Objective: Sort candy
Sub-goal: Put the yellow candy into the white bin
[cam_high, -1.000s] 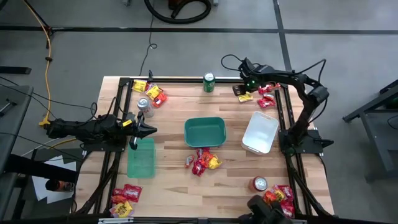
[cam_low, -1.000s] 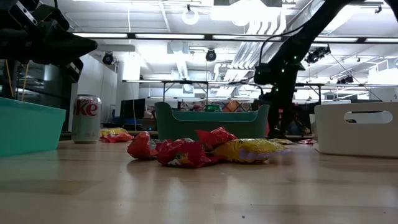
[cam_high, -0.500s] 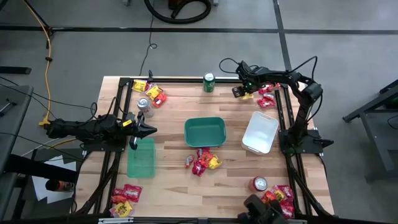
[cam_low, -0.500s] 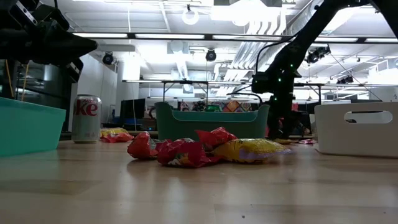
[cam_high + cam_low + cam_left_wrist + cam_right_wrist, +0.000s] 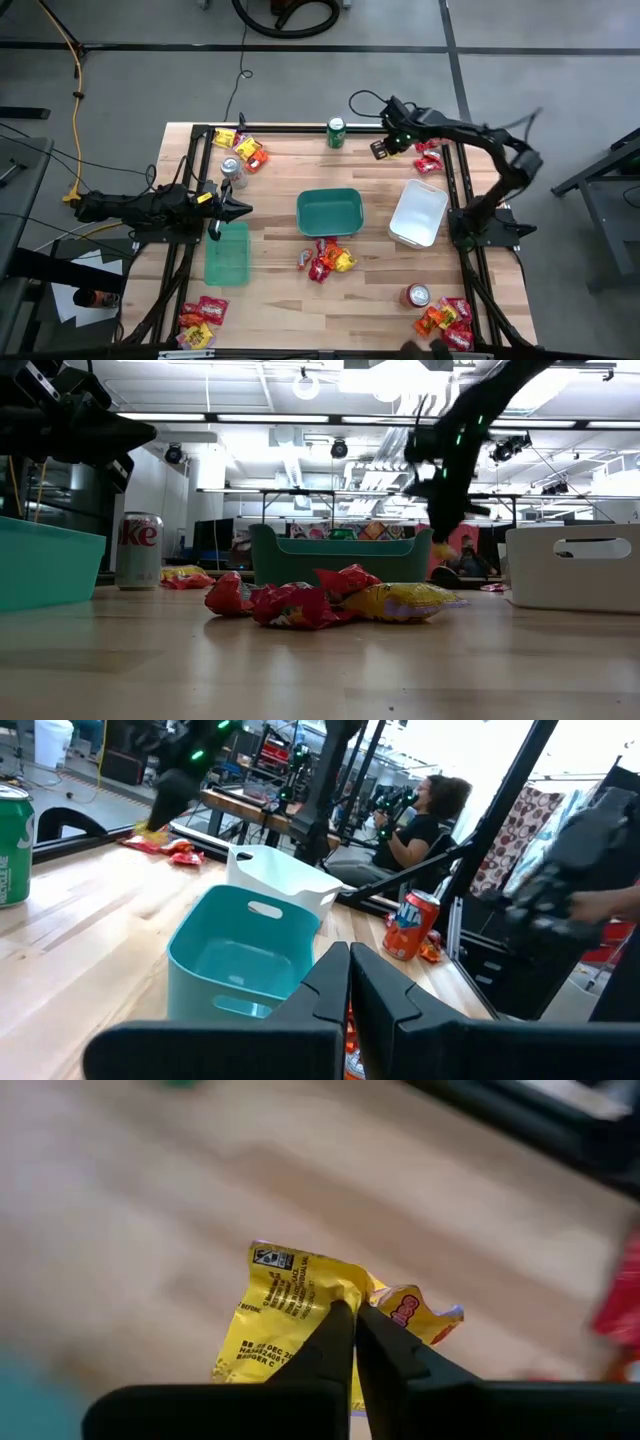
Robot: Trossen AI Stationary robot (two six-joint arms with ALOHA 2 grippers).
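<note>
The candy lies in several heaps of red, orange and yellow packets: far left (image 5: 245,148), far right (image 5: 428,155), centre (image 5: 326,261), near left (image 5: 200,318) and near right (image 5: 447,318). My right gripper (image 5: 380,149) is shut on one yellow packet (image 5: 300,1320) above the table's far right part, left of the far right heap. My left gripper (image 5: 243,210) is shut and empty, above the far end of the light teal bin (image 5: 226,254); its shut fingers show in the left wrist view (image 5: 350,982). My right gripper pinches the yellow packet between its two fingers at a crumpled spot near the packet's middle (image 5: 338,1294). The fingers come from above, pointing down at the table. The packet sticks out beyond the fingertips, lifted clear of the wood.
A dark green bin (image 5: 328,212) stands mid-table and a white bin (image 5: 418,213) to its right. A green can (image 5: 337,132) stands at the far edge, a silver can (image 5: 232,170) far left, a red can (image 5: 418,295) near right. A person shows beyond the table (image 5: 425,815).
My right gripper has risen from the far right heap with the yellow packet and gone a little toward the table's left edge; the packet is lifted clear. The right arm's elbow has swung out to the right.
</note>
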